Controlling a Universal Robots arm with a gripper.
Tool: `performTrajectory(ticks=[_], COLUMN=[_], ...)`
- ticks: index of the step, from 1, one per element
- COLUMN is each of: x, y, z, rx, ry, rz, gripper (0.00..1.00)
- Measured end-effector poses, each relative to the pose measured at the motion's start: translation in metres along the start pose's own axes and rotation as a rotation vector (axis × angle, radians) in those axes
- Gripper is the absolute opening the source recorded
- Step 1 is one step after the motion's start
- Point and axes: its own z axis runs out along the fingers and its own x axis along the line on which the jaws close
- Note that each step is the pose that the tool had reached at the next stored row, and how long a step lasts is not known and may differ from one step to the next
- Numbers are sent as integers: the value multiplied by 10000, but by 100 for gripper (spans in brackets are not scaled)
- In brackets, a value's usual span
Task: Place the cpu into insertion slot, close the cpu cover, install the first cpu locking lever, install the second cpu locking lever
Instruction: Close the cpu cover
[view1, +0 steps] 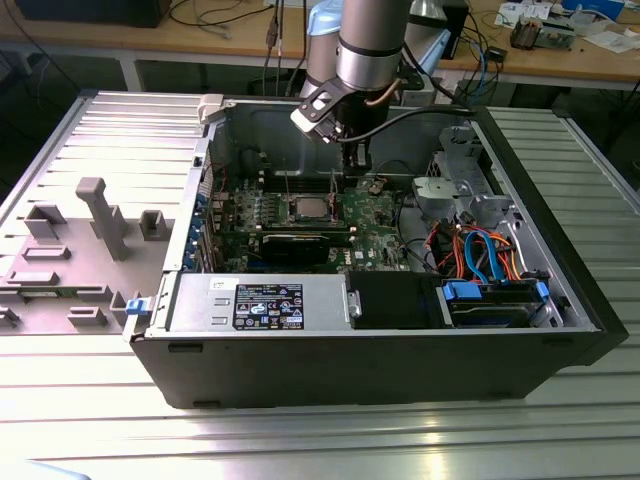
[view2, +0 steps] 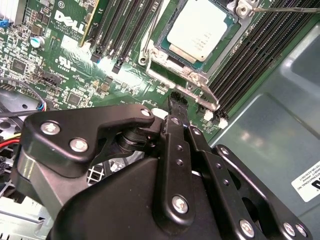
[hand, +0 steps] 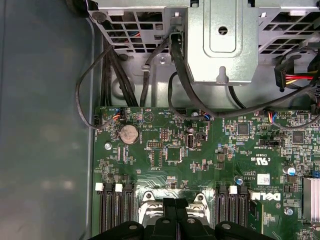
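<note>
The cpu (view2: 197, 27) lies flat in the insertion slot (view2: 165, 50) on the green board, silver top up. The cpu cover (view2: 192, 77) stands open beside it as a silver frame. A thin locking lever (view2: 282, 8) runs along one side of the socket; a second wire lever (view2: 146, 47) follows the other side. In the exterior view the cpu (view1: 308, 208) sits mid-board, and my gripper (view1: 357, 163) hangs just to the exterior view's right of it, above the board. The black fingertips press together in both wrist views, with nothing held: gripper (view2: 176, 97), gripper (hand: 176, 204).
Black memory slots (view2: 250, 55) flank the socket. A metal drive cage (hand: 220, 40) and black cables (hand: 175, 85) stand to the exterior view's right of the board. The case's power supply (view1: 260, 303) and drive bay (view1: 495, 300) line the front. Grey fixtures (view1: 100, 215) sit on the exterior view's left.
</note>
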Motion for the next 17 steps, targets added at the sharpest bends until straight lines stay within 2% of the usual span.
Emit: performTrajectory(ticks=[17], x=[1], y=[-30], z=[0], rx=[-1], ry=[1], rz=[0], gripper=[11])
